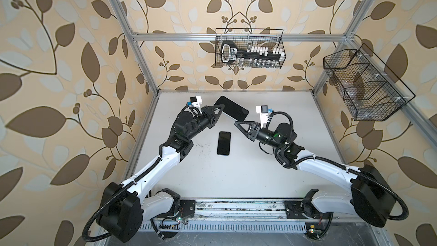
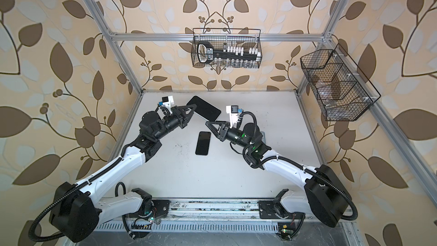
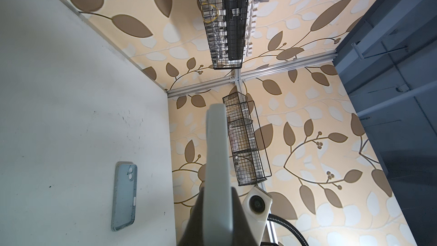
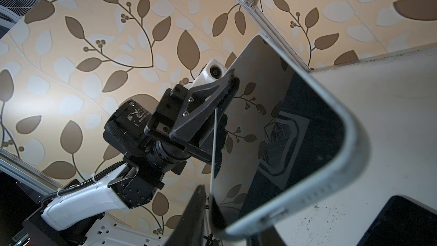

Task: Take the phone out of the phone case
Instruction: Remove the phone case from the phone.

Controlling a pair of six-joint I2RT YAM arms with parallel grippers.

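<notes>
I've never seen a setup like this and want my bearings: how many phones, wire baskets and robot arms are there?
Phones: 2, the held phone and the table phone
Wire baskets: 2, the back basket and the side basket
Robot arms: 2, the left arm and the right arm
Total: 6

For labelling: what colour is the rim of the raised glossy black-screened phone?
Pale grey-blue, finely speckled rim on the phone; best in right wrist view.

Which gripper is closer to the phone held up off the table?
Left. The left gripper is clamped on one end of the raised phone; the right gripper sits by its opposite end, contact unclear.
</notes>
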